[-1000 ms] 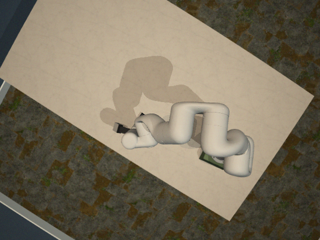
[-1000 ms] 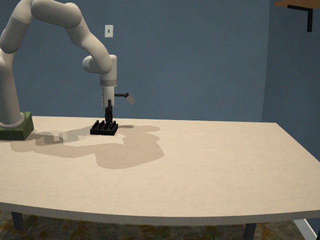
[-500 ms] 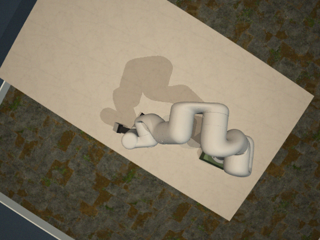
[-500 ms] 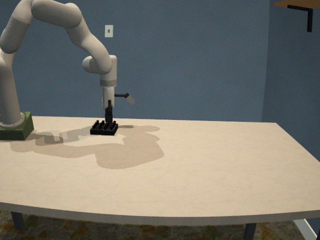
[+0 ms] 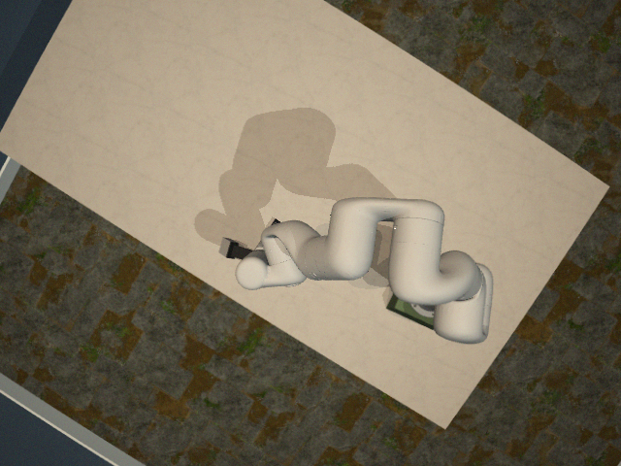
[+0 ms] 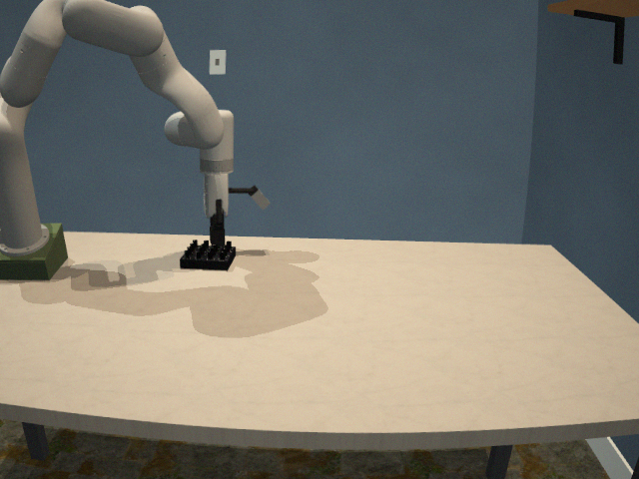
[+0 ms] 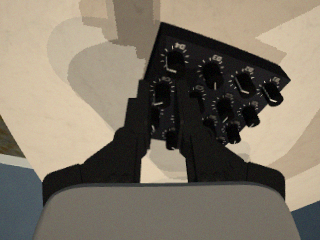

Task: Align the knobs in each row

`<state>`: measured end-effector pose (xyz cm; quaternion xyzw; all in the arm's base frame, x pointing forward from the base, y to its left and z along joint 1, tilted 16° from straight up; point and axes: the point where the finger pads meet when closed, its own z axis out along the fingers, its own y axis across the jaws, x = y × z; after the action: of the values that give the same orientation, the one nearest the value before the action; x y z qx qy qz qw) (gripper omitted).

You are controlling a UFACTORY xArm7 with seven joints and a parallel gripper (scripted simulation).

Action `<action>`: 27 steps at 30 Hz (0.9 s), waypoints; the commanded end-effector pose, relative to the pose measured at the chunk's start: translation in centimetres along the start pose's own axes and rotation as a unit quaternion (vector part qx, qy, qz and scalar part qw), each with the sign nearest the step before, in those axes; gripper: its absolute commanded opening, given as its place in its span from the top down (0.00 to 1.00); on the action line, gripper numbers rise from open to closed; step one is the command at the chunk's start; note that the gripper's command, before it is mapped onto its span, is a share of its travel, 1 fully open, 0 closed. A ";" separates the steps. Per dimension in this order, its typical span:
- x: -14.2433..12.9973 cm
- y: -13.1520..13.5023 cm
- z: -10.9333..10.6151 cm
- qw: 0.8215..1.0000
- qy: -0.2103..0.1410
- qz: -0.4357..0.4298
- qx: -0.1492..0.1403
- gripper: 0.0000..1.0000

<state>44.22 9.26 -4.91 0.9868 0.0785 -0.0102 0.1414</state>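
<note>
Bare blue-walled room, mottled floor [image 5: 165, 320] [image 6: 155, 458], pale table [image 5: 150, 75] [image 6: 412, 334] [image 7: 30, 100]

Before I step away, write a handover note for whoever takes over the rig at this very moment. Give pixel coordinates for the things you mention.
Gripper [image 6: 217, 241] [image 7: 162, 94]: partly open, fingers low over the knob box; no knob visibly gripped.
Knob box [image 5: 276, 220] [image 6: 206, 264] [image 7: 225, 52]: on the table, front edge showing in the wrist view.
Done: can't confirm any corrections from these views.
Left: check every row. D3 [image 7: 212, 71] seems to point differently from D2 [image 7: 244, 82], so it may need turning. The fingers hide part of the box; get a clearer look first.
</note>
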 end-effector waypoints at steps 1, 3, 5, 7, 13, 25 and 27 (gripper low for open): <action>0.2 -0.1 -0.2 1.000 0.002 0.000 0.001 0.81; 0.2 -0.1 -0.2 1.000 0.002 0.000 0.001 0.81; 0.2 -0.1 -0.2 1.000 0.002 0.000 0.001 0.81; 0.2 -0.1 -0.2 1.000 0.002 0.000 0.001 0.81; 0.2 -0.1 -0.2 1.000 0.002 0.000 0.001 0.92; 0.2 -0.1 -0.2 1.000 0.002 0.000 0.001 0.92; 0.2 -0.1 -0.2 1.000 0.002 0.000 0.001 0.92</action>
<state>44.22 9.26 -4.91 0.9868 0.0785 -0.0102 0.1414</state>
